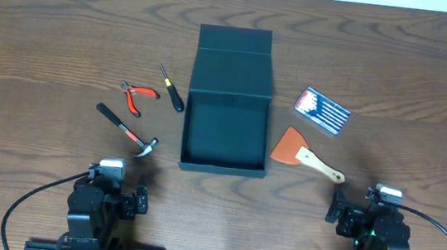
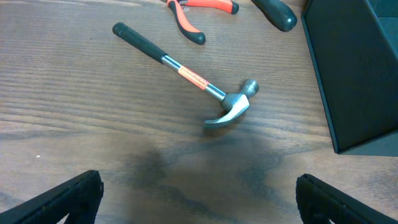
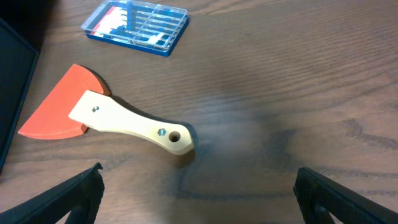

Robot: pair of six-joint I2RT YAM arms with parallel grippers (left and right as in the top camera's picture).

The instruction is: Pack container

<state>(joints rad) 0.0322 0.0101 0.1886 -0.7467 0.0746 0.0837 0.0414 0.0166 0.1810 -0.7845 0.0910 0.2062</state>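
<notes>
Overhead: hammer [image 1: 127, 129], pliers [image 1: 137, 96], screwdriver [image 1: 172, 89] left of container [image 1: 222, 170]; scraper [image 1: 304, 153], case [image 1: 322, 110] right.

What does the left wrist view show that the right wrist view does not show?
Only the left wrist view: the hammer, the red pliers and a black screwdriver handle. Only the right wrist view: the orange scraper and the blue tool case. Both: the wooden table and a side of the dark container.

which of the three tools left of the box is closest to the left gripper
The hammer, black grip and steel claw head, lies just ahead of the left gripper. The red-handled pliers and the black screwdriver sit farther away behind it.
</notes>
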